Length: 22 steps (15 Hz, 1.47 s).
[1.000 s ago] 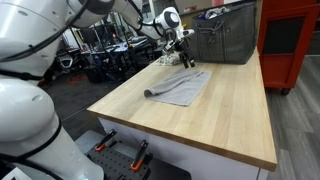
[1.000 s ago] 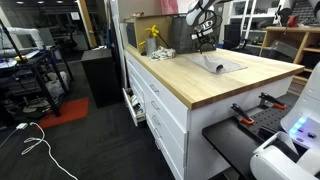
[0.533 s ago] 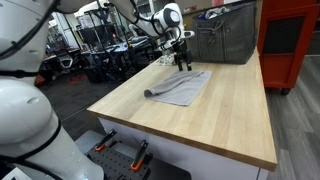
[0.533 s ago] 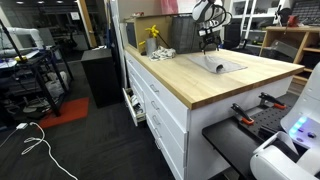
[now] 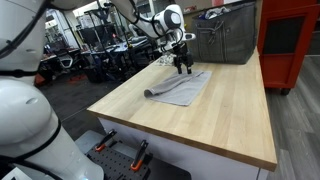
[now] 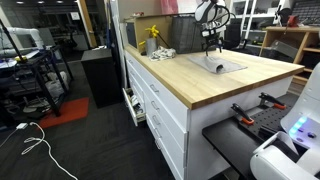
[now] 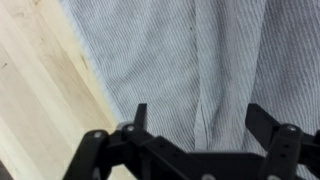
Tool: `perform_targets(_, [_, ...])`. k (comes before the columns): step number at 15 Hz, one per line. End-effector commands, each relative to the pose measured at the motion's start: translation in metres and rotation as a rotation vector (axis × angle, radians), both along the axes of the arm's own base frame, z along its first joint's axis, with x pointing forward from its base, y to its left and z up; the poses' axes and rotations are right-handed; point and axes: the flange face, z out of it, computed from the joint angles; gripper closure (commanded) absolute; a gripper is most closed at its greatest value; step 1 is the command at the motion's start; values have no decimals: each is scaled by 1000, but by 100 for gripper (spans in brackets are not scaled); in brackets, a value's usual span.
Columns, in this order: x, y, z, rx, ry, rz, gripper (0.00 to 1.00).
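Hand [image 5: 183, 67] released, jaws wide, hovering just above the striped gray cloth [image 5: 180, 88] on the counter [image 5: 228, 112]. We judge approach step; grabbing calls for lowering straight down.

Since one second ago the gripper [image 5: 183, 67] has come lower, closer to the far end of the grey cloth [image 5: 180, 87]. In an exterior view the gripper [image 6: 210, 45] has also shifted a little, more over the cloth [image 6: 222, 66]. The big white arm link [image 5: 20, 30] near the camera now covers less of the upper left corner.
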Motion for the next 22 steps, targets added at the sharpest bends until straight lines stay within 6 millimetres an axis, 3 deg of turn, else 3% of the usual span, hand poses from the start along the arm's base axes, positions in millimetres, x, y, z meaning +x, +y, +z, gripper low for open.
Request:
perform_targets(1, [0, 0, 1, 0, 1, 0, 0])
perform_targets(10, [-5, -6, 1, 12, 5, -29, 0])
perform_targets(16, [-33, -9, 0, 145, 35, -127, 0])
perform_targets(22, [-65, -27, -4, 290, 1, -253, 0])
